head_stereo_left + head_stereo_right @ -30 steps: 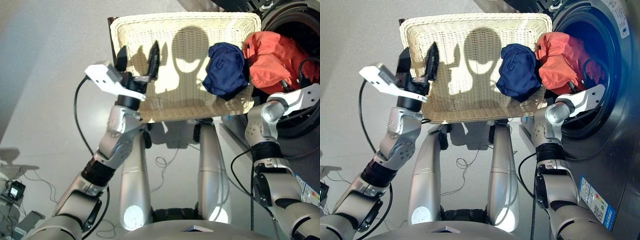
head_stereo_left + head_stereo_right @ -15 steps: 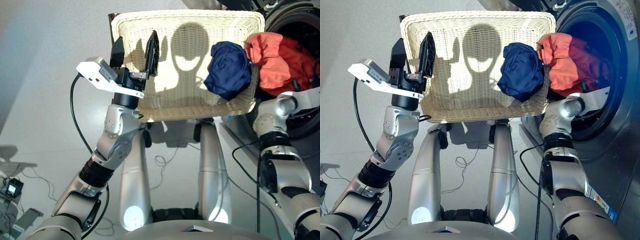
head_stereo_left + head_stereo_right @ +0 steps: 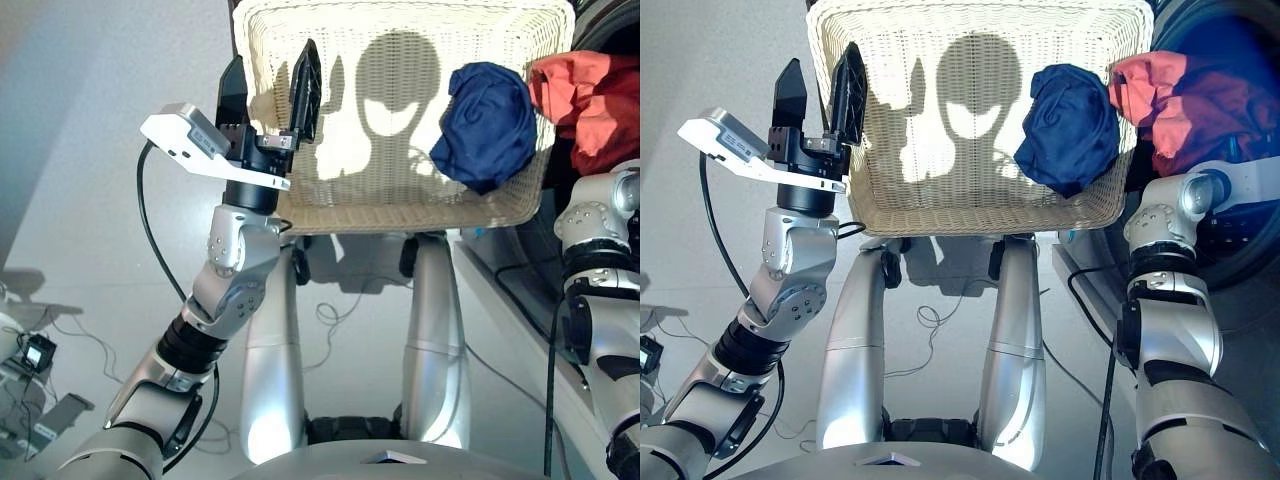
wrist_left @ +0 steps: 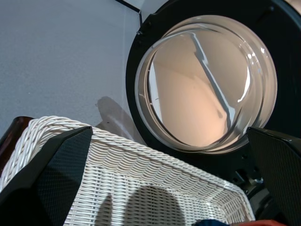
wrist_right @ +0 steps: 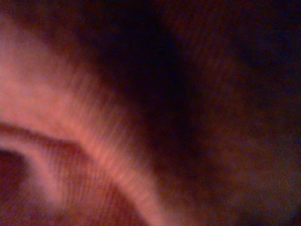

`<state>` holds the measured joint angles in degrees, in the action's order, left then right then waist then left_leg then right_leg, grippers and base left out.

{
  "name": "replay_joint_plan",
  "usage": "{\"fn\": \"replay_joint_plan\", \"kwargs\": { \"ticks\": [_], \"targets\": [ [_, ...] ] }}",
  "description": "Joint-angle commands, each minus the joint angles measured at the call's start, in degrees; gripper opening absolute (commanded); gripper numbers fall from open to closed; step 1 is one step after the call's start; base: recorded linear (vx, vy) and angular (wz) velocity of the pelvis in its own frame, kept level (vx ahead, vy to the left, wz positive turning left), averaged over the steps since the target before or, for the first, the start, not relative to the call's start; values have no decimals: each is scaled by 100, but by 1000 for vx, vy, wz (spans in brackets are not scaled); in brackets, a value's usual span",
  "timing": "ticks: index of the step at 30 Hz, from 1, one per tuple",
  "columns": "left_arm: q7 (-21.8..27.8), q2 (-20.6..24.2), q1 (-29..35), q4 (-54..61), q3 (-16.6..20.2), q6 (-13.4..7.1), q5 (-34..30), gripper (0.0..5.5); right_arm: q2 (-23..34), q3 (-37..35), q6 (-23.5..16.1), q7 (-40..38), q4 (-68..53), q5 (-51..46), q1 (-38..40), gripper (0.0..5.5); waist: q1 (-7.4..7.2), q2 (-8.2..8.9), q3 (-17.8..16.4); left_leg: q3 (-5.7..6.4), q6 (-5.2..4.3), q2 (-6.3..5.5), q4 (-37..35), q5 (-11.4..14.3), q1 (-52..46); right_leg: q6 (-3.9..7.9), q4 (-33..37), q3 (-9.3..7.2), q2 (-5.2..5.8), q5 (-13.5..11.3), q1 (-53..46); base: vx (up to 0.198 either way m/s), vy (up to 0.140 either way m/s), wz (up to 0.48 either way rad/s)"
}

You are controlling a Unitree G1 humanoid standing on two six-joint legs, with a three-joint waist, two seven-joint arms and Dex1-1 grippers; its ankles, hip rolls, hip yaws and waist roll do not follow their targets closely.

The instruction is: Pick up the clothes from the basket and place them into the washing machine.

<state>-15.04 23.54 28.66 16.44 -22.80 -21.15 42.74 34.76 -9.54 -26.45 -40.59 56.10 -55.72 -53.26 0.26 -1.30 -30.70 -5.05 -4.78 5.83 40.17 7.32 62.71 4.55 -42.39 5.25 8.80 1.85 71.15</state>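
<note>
Right eye view, step: right arm is carrying the orange-red garment (image 3: 1170, 100) into the washing machine (image 3: 1240, 215); right claw hidden, grip unclear.
Left claw (image 3: 820, 90): hanging open, empty, over the basket (image 3: 940, 200) edge.
Next: navy garment (image 3: 1070, 125), lying far across the basket, is waiting.

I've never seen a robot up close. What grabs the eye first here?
The orange-red garment bulges at the washing machine's dark opening, beside the cream basket. A crumpled navy garment lies in the basket's right end. At its left edge the left gripper points up, jaws open and empty.
</note>
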Motion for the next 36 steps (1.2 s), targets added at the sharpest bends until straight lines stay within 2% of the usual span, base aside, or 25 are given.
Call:
{"fn": "replay_joint_plan", "kwargs": {
  "ticks": [1,2,3,4,5,8,9,10,12,13,14,18,25,28,32,35,36],
  "targets": [
    [-70,-74,-34,791,194,-278,-232,550,714,-54,-474,-234,90,-411,-184,0,-106,-382,90,-238,16,60,141,149,-18,264,-38,205,-24,227,-288,0,0,0],
    [-92,-75,-13,792,181,-268,-230,550,743,-50,-475,-241,137,-460,-231,0,-99,-381,90,-238,14,64,136,150,-10,264,-41,205,-22,231,-276,0,0,0],
    [-134,-85,62,793,176,-263,-227,550,764,-162,-674,-345,197,-642,-326,0,-114,-366,90,-239,22,61,105,87,34,261,-11,209,-25,175,-238,0,0,0],
    [-166,-91,82,793,148,-252,-242,550,777,-247,-782,-425,257,-779,-362,0,-132,-366,90,-238,8,63,125,146,1,263,-45,205,-30,239,-266,0,0,0],
    [-188,-74,124,801,119,-230,-259,550,771,-248,-828,-441,241,-905,-400,0,-134,-354,90,-248,17,63,106,90,46,260,-16,210,-32,187,-226,0,0,0],
    [-257,-46,219,796,16,-190,-297,550,686,-316,-982,-604,245,-1108,-414,0,-153,-339,90,-252,12,78,113,138,25,256,-57,221,-51,235,-233,0,0,0],
    [-275,-26,231,801,20,-188,-306,550,668,-314,-982,-653,206,-1090,-408,99,-156,-334,90,-253,26,79,106,96,55,249,-45,220,-55,188,-205,0,0,0],
    [-281,-11,227,810,1,-177,-318,550,632,-261,-876,-640,160,-1033,-373,550,-152,-330,90,-246,18,84,131,156,17,249,-85,215,-53,248,-237,0,0,0],
    [-315,12,252,815,13,-181,-317,550,590,-208,-848,-669,107,-949,-375,550,-156,-321,90,-255,35,82,123,102,54,243,-66,219,-50,180,-204,0,0,0],
    [-316,11,246,819,-2,-181,-323,550,553,-165,-813,-634,72,-918,-356,550,-154,-314,90,-247,28,79,148,166,19,244,-98,213,-57,239,-236,0,0,0],
    [-321,13,260,820,11,-182,-329,550,518,-111,-790,-585,13,-902,-363,550,-155,-302,90,-248,46,80,124,106,54,241,-66,215,-62,175,-202,0,0,0],
    [-299,-3,223,812,3,-168,-343,550,352,219,-574,-222,-203,-757,-275,550,-153,-268,90,-258,49,105,119,158,17,240,-54,199,-80,219,-255,0,0,0],
    [-275,-67,120,814,91,-152,-316,550,-291,650,-622,254,-1110,-523,31,550,-209,-179,90,-284,58,132,70,122,30,232,27,158,-118,176,-250,0,0,0],
    [-287,-108,61,822,119,-104,-296,550,-644,896,-491,433,-1468,-420,289,550,-236,-115,90,-292,66,150,46,110,30,228,54,152,-129,144,-243,0,0,0],
    [-293,-150,-22,817,147,2,-303,550,-1161,1591,-209,702,-2592,27,936,550,-304,0,90,-311,76,160,2,58,55,220,122,144,-153,84,-234,0,0,0],
    [-301,-158,-94,847,191,50,-346,550,-1320,2000,-16,957,-3497,530,1504,550,-349,73,90,-317,90,170,-46,16,60,215,182,134,-153,42,-238,0,0,0],
    [-292,-156,-120,844,201,53,-383,550,-1368,2248,159,1095,-3849,919,1711,550,-358,92,90,-323,99,170,-63,-6,64,218,201,133,-152,22,-233,0,0,0]
  ]
}}
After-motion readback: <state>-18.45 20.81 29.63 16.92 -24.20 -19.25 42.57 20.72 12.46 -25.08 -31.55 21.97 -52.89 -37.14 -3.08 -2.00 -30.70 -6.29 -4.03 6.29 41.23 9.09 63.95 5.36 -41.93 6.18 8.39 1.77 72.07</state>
